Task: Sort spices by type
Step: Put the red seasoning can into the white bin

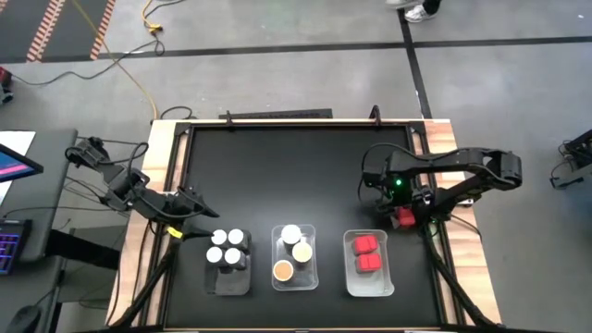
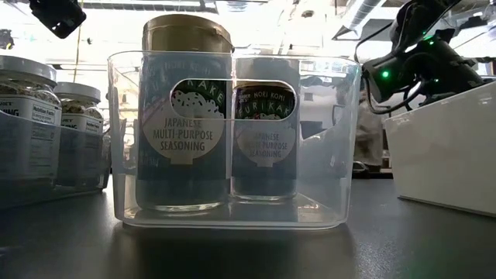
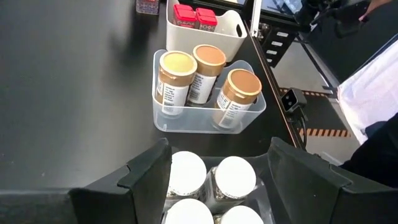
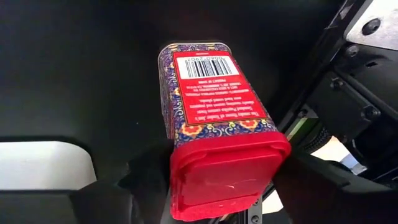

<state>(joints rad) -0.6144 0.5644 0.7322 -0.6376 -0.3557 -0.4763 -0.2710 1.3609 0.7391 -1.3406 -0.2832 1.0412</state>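
Beside the red-cap tray (image 1: 351,277), the right gripper's (image 4: 217,186) jaws are open around a red-capped tin (image 4: 214,106), its base hidden.

"JAPANESE MULTI-PURPOSE SEASONING" on the tall jar (image 2: 184,124); "NORI KOMI FURIKAKE" on the shorter jar (image 2: 264,139).

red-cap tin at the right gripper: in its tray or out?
Out. The red-cap tin sits on the table beside the red tray, between the right gripper fingers.

Dark jointed arms, green indicator light
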